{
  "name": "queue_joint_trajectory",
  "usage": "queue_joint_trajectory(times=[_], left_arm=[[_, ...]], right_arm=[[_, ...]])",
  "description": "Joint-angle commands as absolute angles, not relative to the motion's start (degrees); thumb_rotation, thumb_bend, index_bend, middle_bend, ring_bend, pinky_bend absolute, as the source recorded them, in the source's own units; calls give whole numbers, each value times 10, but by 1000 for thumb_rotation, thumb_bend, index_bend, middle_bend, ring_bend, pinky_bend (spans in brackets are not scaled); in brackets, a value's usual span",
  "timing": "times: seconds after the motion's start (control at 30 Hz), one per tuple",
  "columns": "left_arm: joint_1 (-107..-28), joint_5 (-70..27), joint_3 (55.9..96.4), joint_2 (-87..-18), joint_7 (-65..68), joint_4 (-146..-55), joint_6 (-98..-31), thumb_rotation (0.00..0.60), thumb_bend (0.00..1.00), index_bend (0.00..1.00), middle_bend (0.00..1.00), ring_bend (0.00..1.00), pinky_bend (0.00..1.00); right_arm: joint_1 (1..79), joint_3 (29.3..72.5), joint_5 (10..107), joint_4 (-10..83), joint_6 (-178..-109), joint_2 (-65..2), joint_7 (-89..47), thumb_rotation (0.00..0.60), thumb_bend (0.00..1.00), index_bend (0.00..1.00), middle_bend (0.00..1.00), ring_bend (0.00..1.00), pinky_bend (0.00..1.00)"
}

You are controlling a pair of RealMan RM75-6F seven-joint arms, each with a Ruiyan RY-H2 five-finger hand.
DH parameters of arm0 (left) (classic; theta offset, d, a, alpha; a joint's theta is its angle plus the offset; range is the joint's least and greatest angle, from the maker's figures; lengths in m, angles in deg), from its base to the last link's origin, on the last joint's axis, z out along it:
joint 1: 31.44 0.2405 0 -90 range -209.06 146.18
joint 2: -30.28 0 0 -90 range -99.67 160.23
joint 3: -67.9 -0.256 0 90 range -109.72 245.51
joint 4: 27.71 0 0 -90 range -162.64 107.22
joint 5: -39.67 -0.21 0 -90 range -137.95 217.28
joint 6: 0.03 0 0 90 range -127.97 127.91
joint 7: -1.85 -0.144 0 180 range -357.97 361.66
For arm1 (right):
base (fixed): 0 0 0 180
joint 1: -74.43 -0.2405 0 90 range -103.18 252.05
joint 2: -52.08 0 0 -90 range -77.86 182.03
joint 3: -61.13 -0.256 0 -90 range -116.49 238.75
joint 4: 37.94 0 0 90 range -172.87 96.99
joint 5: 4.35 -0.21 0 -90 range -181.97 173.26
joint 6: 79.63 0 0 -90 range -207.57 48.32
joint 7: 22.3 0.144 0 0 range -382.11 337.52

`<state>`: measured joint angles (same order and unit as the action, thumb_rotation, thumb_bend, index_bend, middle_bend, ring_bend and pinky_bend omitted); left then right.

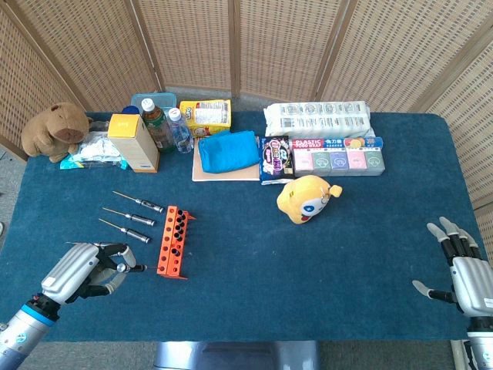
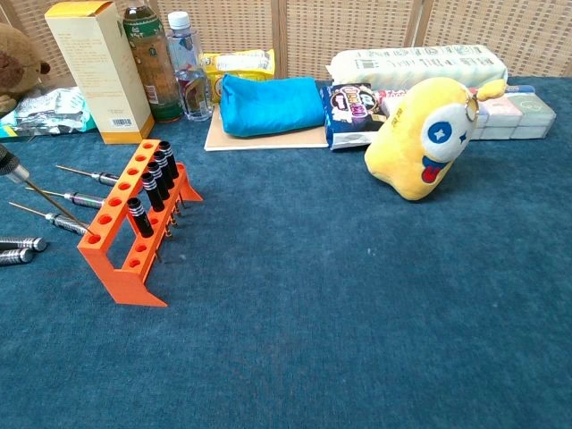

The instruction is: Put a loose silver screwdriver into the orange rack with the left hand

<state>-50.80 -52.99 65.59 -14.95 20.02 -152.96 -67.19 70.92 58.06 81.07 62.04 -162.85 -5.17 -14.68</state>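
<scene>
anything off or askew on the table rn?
Nothing spilled or damaged. The yellow plush lies tipped on its side mid-table. Five loose screwdrivers lie on the cloth left of the orange rack, and the left hand holds a fourth slanted, tip at a front rack hole.

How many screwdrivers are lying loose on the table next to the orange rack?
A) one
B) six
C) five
C: in the chest view five loose screwdrivers lie side by side on the blue cloth just left of the orange rack.
</scene>
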Motion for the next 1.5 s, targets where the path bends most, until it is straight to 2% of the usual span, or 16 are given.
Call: queue_joint_trajectory(times=[0.03, 0.83, 1.2, 1.5], left_arm=[[-509, -525, 658, -152, 198, -1530, -670, 600, 423, 492, 1000, 1000, 1000], [-522, -475, 674, -177, 145, -1535, -645, 600, 422, 492, 1000, 1000, 1000], [-545, -418, 691, -198, 88, -1548, -616, 600, 423, 492, 1000, 1000, 1000], [-579, -339, 707, -188, 9, -1587, -583, 600, 421, 492, 1000, 1000, 1000]], right_arm=[[709, 580, 810, 620, -1628, -51, -146, 600, 18, 89, 0, 0, 0], [709, 581, 811, 621, -1627, -50, -145, 600, 18, 90, 0, 0, 0], [709, 580, 810, 620, -1627, -49, -144, 600, 18, 90, 0, 0, 0], [710, 579, 808, 622, -1628, -47, -139, 600, 18, 90, 0, 0, 0]])
